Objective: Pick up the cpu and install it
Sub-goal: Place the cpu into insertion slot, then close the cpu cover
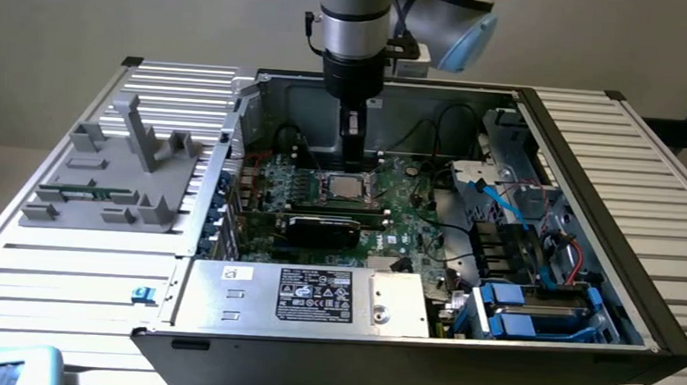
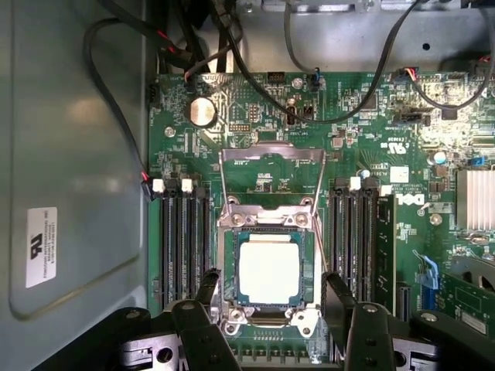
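Jaws are standing spread, one finger (image 2: 209, 287) on each side of the socket (image 2: 267, 219), and they are pinching nothing. Your gripper (image 2: 271, 284) is hovering just above the cpu (image 2: 269, 268), which is lying in that open socket near the middle of the motherboard (image 2: 255, 116).

Nearest you in the exterior view, the silver box (image 1: 301, 297) and the black card (image 1: 323, 229) are sitting well clear of the fingers, so I am not expecting trouble there.

At the socket itself you are risking more. The fingers are flanking the frame closely, with the memory slots (image 2: 186, 239) just beside them. A sideways drift would be knocking the chip askew on its contacts, and a downward drift would be pressing on the frame or the thin lever.

The chip is lying flat, shiny top facing up, edges running parallel to the socket frame and the slots. It is looking close to square, so I cannot tell a long axis.

Farther back, the load plate (image 2: 271, 149) is standing swung open, and black cables (image 2: 255, 77) are looping over the far edge of the board, where the arm could be snagging them.
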Tool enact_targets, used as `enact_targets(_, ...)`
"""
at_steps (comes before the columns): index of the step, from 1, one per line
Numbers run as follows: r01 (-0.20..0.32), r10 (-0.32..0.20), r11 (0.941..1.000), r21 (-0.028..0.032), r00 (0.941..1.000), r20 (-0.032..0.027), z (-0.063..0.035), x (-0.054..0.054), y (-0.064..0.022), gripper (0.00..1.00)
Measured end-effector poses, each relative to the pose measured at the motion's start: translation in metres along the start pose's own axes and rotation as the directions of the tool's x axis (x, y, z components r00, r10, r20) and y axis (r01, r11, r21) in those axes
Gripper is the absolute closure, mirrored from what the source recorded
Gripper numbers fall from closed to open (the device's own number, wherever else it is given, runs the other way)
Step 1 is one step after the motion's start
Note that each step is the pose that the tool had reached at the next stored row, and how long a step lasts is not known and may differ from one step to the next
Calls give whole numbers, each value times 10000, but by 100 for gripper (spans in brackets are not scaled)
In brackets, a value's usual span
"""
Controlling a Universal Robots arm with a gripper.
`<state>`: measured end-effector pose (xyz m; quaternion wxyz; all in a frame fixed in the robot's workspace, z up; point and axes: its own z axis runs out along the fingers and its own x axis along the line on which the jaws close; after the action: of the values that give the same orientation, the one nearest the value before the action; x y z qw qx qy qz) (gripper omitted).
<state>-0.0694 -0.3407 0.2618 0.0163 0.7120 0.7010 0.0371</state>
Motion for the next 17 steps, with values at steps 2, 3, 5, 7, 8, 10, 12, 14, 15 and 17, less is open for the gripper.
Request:
enact_targets(2, 0, 0, 10000, -1, 10000, -1, -40, 1, 9, 36)
enact_targets(3, 1, -1, 10000, -2, 10000, -1, -52, 2, 15, 36)
enact_targets(5, 0, 0, 10000, -2, 10000, -2, -74, 3, 25, 36)
enact_targets(7, -1, 1, 10000, -3, 10000, -2, -76, 2, 26, 36)
enact_targets(8, -1, 1, 10000, -3, 10000, -3, -76, 3, 26, 36)
enact_targets(10, 0, 0, 10000, -2, 10000, -1, -77, 2, 26, 36)
enact_targets(12, 0, 0, 10000, -2, 10000, -1, -76, 2, 26, 36)
enact_targets(14, 0, 0, 10000, -2, 10000, -1, -77, 2, 26, 36)
enact_targets(15, 0, 0, 10000, -2, 10000, -1, -77, 2, 26, 36)
enact_targets(17, 0, 0, 10000, -2, 10000, -1, -77, 2, 26, 36)
